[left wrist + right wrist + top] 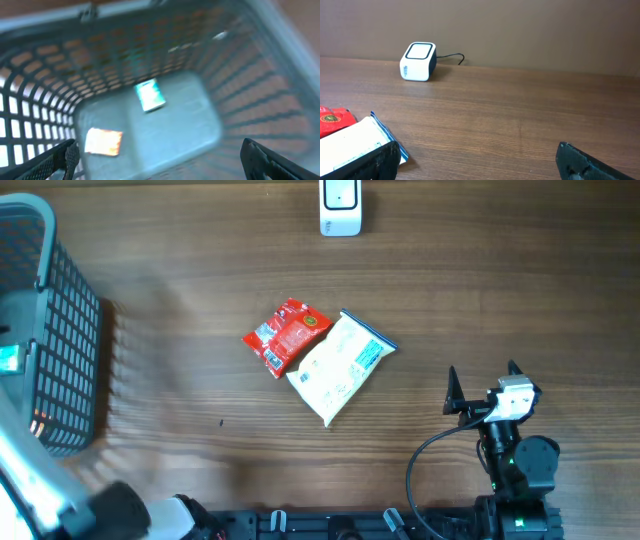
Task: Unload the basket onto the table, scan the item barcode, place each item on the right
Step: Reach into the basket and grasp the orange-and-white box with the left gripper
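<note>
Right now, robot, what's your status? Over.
Both open: left tool over basket, right tool empty. On table: red packet, white pouch, touching. Nothing blocks scanner.

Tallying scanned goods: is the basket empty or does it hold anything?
Not empty: the basket holds a teal packet and an orange packet on its floor.

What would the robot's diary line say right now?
left jaws: open, empty, over basket | right jaws: open, empty | red packet, white pouch: together on table | scanner: far side
</note>
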`<state>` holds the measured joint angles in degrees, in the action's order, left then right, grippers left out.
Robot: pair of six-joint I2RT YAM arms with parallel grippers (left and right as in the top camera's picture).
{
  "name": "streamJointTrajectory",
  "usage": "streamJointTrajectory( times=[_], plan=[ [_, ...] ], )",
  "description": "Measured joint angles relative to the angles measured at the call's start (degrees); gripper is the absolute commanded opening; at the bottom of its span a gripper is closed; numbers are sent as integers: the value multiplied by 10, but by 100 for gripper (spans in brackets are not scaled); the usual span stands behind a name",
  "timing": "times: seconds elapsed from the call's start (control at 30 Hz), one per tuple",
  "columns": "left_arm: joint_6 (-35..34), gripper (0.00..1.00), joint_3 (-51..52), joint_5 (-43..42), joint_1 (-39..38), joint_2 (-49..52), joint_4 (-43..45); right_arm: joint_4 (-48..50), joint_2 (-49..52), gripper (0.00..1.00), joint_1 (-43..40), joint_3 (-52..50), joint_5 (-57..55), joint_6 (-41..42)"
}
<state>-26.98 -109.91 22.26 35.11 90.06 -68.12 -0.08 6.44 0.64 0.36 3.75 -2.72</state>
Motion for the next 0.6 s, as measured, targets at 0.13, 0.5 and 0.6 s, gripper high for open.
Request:
streamJointTrajectory(
  times=[0.13, 0.5, 0.6],
  plan=[
    [-8, 100, 0, -3, 55, 66, -28, 0, 0, 100, 0, 0, 0, 0],
    [-12, 94, 0, -123, 148, 224, -99, 0, 0, 100, 0, 0, 0, 0],
    [-12, 97, 0, -132, 148, 264, -115, 0, 0, 100, 0, 0, 0, 0]
  ],
)
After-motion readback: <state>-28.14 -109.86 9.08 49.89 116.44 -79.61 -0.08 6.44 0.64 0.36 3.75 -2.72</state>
